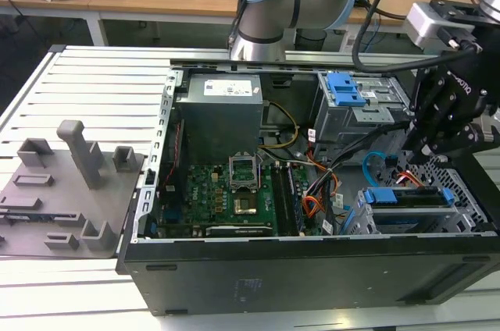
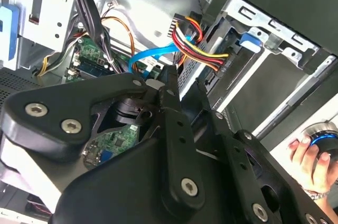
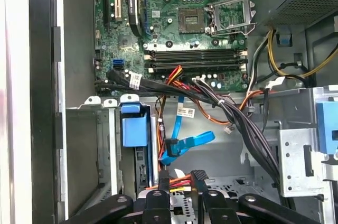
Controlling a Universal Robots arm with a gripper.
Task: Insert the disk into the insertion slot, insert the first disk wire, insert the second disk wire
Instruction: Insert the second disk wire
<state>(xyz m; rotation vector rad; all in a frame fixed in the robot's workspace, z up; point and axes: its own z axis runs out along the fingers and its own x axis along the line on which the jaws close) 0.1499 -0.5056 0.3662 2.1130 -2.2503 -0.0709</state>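
One disk [image 1: 410, 198], one light-blue cable [image 3: 193, 142]

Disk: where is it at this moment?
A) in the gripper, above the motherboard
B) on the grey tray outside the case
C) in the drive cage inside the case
C: in the exterior view the disk, framed by its blue carrier, lies in the slot of the grey perforated cage, inside the case at that view's right.
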